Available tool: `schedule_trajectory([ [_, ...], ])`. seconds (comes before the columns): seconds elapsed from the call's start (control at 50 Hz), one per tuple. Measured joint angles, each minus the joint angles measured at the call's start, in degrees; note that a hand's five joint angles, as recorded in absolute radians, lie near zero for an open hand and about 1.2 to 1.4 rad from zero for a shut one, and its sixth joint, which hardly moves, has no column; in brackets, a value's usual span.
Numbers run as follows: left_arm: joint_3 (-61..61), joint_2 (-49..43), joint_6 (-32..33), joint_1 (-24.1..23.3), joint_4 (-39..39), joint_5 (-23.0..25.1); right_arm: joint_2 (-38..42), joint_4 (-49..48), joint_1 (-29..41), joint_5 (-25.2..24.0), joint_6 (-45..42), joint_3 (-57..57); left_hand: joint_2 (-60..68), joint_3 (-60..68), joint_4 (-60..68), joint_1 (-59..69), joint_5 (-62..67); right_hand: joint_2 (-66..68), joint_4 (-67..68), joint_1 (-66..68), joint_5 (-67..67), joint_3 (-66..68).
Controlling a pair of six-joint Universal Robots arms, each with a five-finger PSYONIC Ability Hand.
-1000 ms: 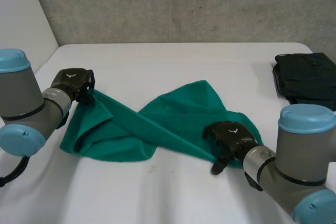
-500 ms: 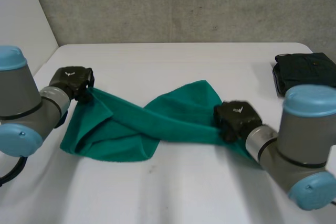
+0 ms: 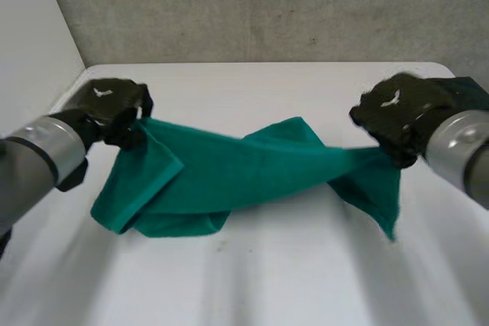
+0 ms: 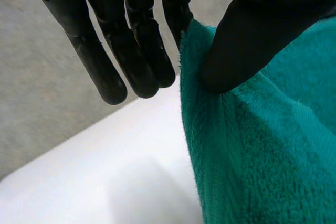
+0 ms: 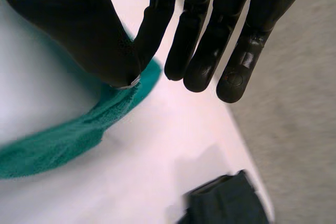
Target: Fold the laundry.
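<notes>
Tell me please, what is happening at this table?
A robot is handling a green towel with both hands. The left hand pinches one end between thumb and fingers, and the right hand pinches the other end. The towel is stretched between them with a twist in the middle, not yet folded; its lower folds near the left hand seem to rest on the white table. A dark garment lies beyond the right hand.

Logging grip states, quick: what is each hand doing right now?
Left hand: shut on the green towel, pinching one end between thumb and finger.
Right hand: shut on the towel's other end.
</notes>
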Motion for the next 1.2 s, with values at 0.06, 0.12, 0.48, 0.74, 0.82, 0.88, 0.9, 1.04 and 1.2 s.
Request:
schedule_trajectory([
  [0.06,1.77,-5.31,1.11,-1.63,1.7,-0.38,6.81,1.19,0.54,0.62,-0.13,-2.93,0.02,0.0,0.0,0.0,0.0,0.0,0.0,0.0,0.0,0.0],
  [0.12,5.47,-12.25,3.1,-3.51,3.47,-2.27,13.73,1.04,1.16,1.24,2.15,-6.85,0.07,0.0,0.0,0.0,0.0,0.0,0.0,0.0,0.0,0.0],
  [0.48,13.62,-22.94,5.02,-5.78,4.98,-10.57,20.42,-7.64,-0.61,0.85,35.2,-1.46,0.08,0.0,0.0,0.0,0.0,-46.23,-48.67,-39.41,-47.67,-47.42],
  [0.74,12.35,-22.68,5.03,-5.52,5.74,-10.35,9.22,-18.76,-2.58,0.8,38.02,18.64,0.08,0.0,0.01,0.0,0.0,-48.92,-50.38,-40.98,-50.22,-50.59],
  [0.82,12.34,-22.71,5.03,-5.56,5.85,-10.37,8.01,-22.48,-2.31,1.01,37.66,22.2,0.08,0.0,0.0,0.0,0.0,-48.92,-50.38,-40.98,-50.21,-50.6],
  [0.88,12.29,-22.74,5.03,-5.69,5.83,-10.41,8.74,-25.08,-2.05,1.22,37.48,23.76,0.08,0.0,0.01,0.0,0.0,-47.51,-48.52,-39.54,-47.06,-47.74],
  [0.9,12.26,-22.75,5.03,-5.75,5.82,-10.44,9.46,-26.05,-1.97,1.29,37.44,24.13,0.08,0.0,0.0,0.0,0.0,-46.07,-46.78,-38.29,-45.63,-45.95],
  [1.04,11.59,-22.6,5.03,-5.96,5.75,-10.54,15.2,-29.74,-1.91,1.23,37.25,23.54,0.09,0.0,0.01,0.0,0.0,-19.99,-21.27,-15.75,-22.05,-20.64],
  [1.2,10.06,-20.52,5.04,-5.94,5.4,-10.6,15.56,-29.76,-2.51,0.9,35.26,20.84,0.09,0.0,0.01,0.0,0.0,0.24,0.01,-0.08,-0.44,0.15],
])
